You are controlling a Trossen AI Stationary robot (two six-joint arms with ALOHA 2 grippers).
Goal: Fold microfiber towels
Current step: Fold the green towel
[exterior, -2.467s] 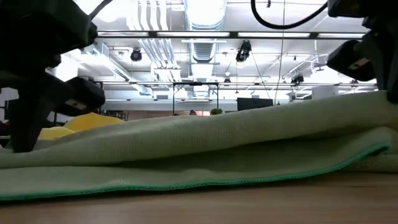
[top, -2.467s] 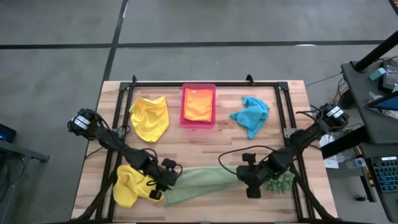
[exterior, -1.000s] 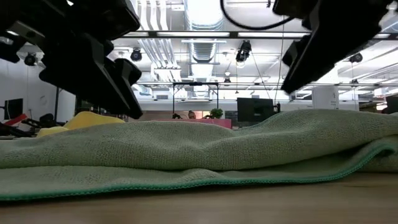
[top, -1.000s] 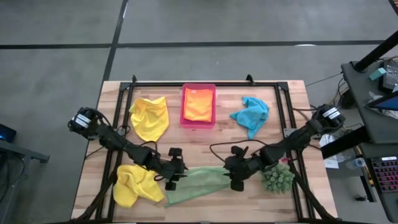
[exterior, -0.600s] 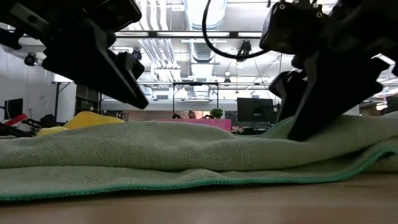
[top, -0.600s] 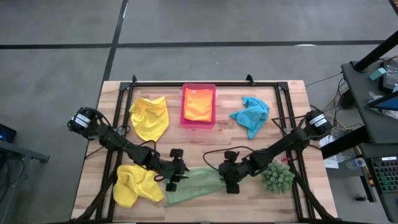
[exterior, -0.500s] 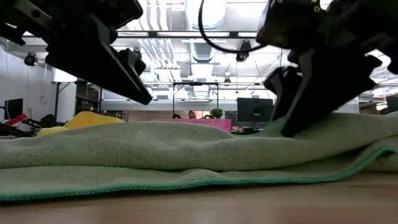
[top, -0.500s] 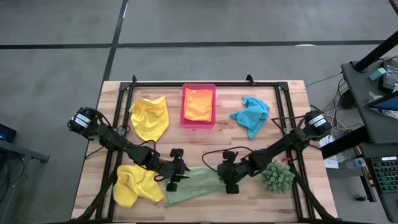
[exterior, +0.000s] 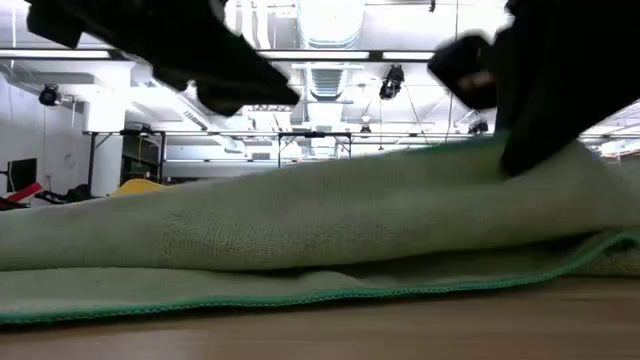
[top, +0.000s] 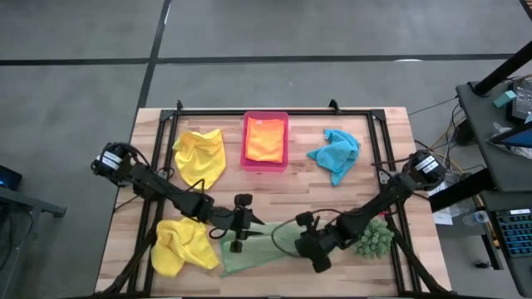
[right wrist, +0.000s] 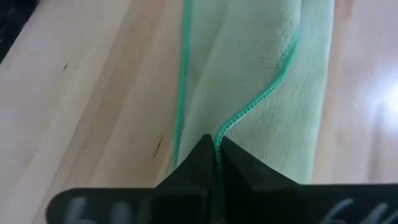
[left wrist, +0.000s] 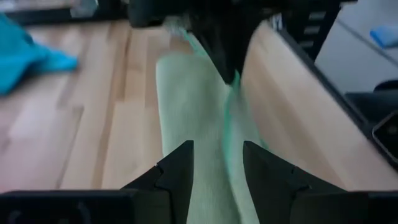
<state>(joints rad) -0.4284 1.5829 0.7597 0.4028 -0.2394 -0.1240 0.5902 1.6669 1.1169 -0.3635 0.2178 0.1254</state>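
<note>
Since a second ago the right gripper (top: 316,247) has clamped onto the light green microfiber towel's (top: 259,247) edge at the table's front, left gripper (top: 239,235) half-spread over it, so folding's barely started, four cloths left.

In the low view the light green towel (exterior: 330,230) runs past both side edges and hides the table behind.

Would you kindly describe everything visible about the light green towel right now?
The light green microfiber towel is soft, napped cloth with a darker green stitched edge. It lies bunched lengthwise at the wooden table's near edge, between the yellow towel and spiky green plant. The right tool is shut on its hem; the left tool hovers above it, part open.
</note>
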